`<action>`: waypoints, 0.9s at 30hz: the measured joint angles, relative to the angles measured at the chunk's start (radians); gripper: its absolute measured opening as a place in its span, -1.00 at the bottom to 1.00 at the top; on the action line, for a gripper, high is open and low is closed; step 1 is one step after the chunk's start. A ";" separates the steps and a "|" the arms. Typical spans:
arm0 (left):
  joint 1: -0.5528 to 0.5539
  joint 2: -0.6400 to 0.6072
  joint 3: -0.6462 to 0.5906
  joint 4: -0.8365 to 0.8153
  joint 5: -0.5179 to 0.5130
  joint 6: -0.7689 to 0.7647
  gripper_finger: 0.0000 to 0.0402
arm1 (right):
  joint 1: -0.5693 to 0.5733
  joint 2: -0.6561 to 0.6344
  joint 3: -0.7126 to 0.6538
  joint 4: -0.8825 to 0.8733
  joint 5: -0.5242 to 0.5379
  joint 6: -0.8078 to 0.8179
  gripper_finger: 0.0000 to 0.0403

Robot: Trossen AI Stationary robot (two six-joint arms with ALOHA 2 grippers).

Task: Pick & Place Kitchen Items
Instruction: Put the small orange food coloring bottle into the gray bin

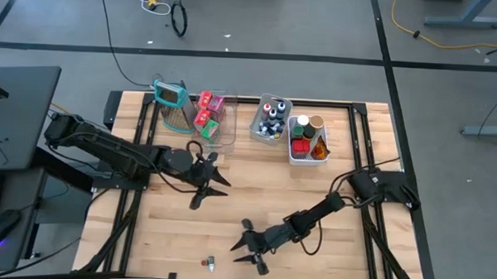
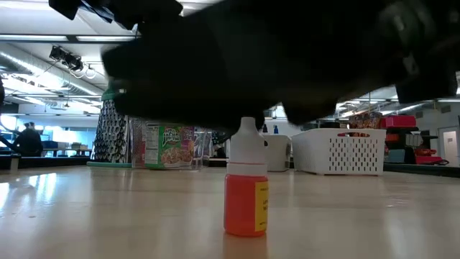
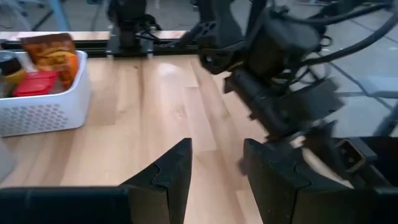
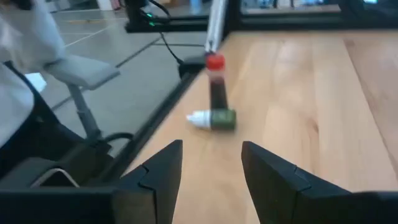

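Two little bottles sit by the table's near edge (image 1: 209,261). In the right wrist view one stands upright with a red cap (image 4: 216,78), and the other lies on its side with a green label and white tip (image 4: 213,119). The low view shows an orange dropper bottle with a white cap (image 2: 245,188) standing upright on the wood. My right gripper (image 1: 242,242) (image 4: 211,152) is open, a short way from the two bottles and pointing at them. My left gripper (image 1: 215,178) (image 3: 217,152) is open over the table's middle and touches nothing.
At the far side stand a clear bin with red packets (image 1: 213,113), a grey bin with dark-capped bottles (image 1: 271,120) and a white bin with jars (image 1: 308,140) (image 3: 43,93). The teal-framed grater (image 1: 171,104) stands left of them. Bare wood lies between both grippers.
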 joint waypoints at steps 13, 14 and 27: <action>0.000 0.000 0.000 -0.025 0.053 0.004 -0.24 | 0.023 0.007 -0.002 -0.187 0.104 0.096 -0.15; 0.000 0.000 0.000 -0.024 0.053 0.004 -0.24 | 0.024 0.007 -0.002 -0.198 0.104 0.100 -0.16; 0.000 0.000 0.000 -0.019 0.053 0.005 -0.24 | 0.025 0.006 -0.002 -0.223 0.121 0.081 -0.72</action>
